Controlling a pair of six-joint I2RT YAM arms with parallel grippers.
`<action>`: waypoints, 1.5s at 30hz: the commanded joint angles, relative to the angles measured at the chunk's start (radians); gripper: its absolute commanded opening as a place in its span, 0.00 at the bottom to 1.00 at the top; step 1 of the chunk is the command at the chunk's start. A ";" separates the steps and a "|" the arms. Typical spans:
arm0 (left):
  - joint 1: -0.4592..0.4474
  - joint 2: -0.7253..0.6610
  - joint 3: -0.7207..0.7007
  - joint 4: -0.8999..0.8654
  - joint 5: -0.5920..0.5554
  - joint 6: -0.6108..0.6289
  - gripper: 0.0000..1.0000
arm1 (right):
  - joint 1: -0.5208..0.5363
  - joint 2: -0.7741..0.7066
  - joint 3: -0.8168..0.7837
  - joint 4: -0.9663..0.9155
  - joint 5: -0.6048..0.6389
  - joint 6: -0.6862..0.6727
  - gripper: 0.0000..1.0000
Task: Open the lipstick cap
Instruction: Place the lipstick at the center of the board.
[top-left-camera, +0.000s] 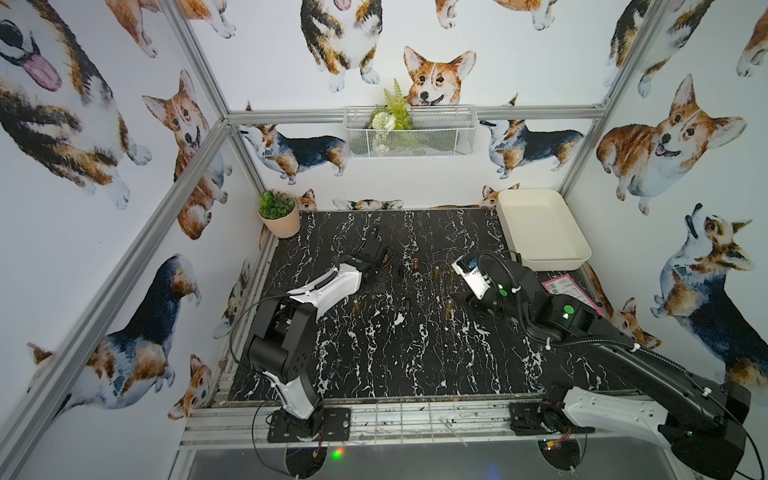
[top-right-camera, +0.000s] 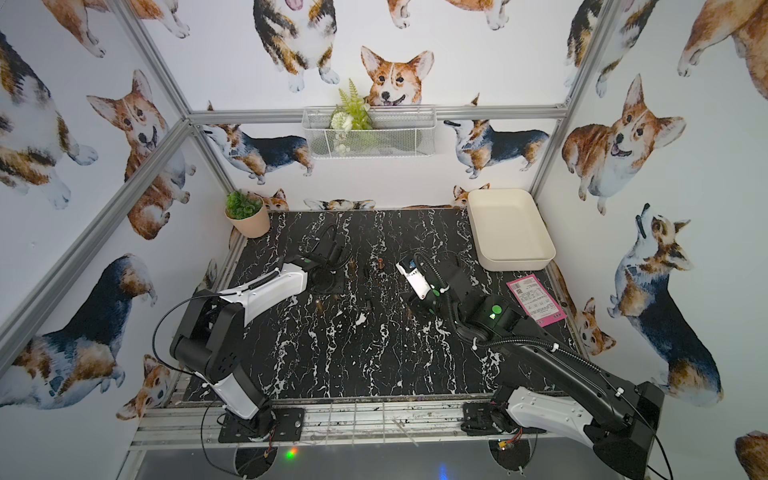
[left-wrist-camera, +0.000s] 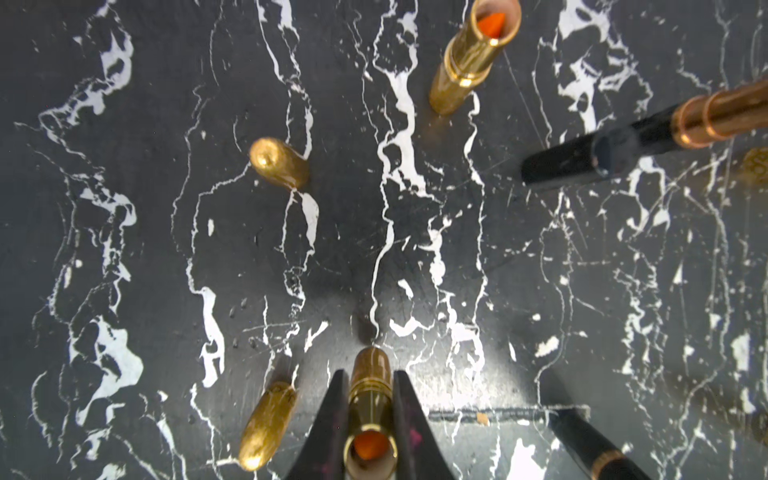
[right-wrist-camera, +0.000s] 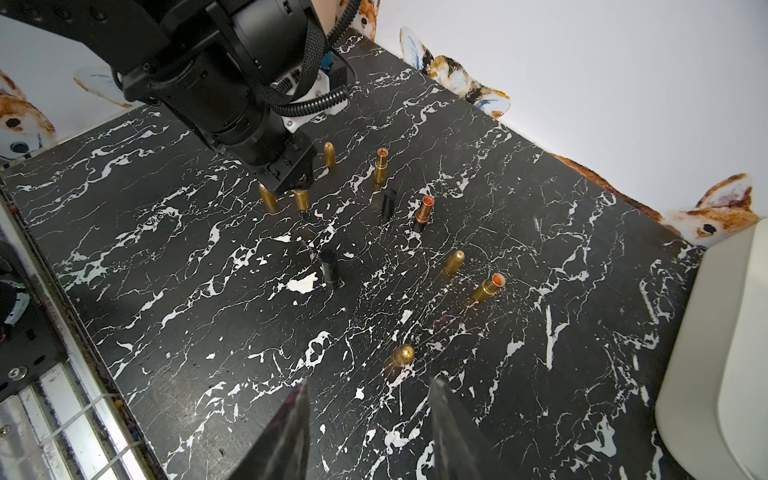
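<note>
Gold cylindrical metal lipstick (left-wrist-camera: 370, 411), uncapped, clenched in left hand (left-wrist-camera: 370, 374): looks light, stiff, slick, so hold its base. Right hand (right-wrist-camera: 370, 382) gapes empty.

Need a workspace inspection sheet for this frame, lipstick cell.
Surface: black marble-look tabletop, scratched.
Job's things: uncapped gold lipstick standing between the left end effector's fingers; second uncapped gold lipstick; uncapped copper-and-black lipstick; loose gold caps standing about; black tube, cap or capped stick, cannot tell.
Clutter: cream tray, pink label, potted plant.
Grippers: left end effector shut on the gold lipstick; right end effector open, holding nothing.
Cables: right-arm conduit; left-wrist conduit; no snag seen.
Surroundings: corgi wallpaper, aluminium frame, wire basket on back wall.
</note>
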 joint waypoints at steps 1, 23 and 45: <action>-0.001 0.011 -0.012 0.056 -0.013 -0.022 0.16 | 0.001 -0.002 -0.003 0.002 0.000 0.007 0.49; -0.001 0.087 0.050 -0.022 -0.007 -0.012 0.22 | 0.001 -0.004 -0.015 -0.004 0.012 0.002 0.49; -0.001 0.016 0.088 -0.079 -0.025 0.011 0.54 | 0.001 -0.005 -0.013 -0.009 0.020 0.004 0.49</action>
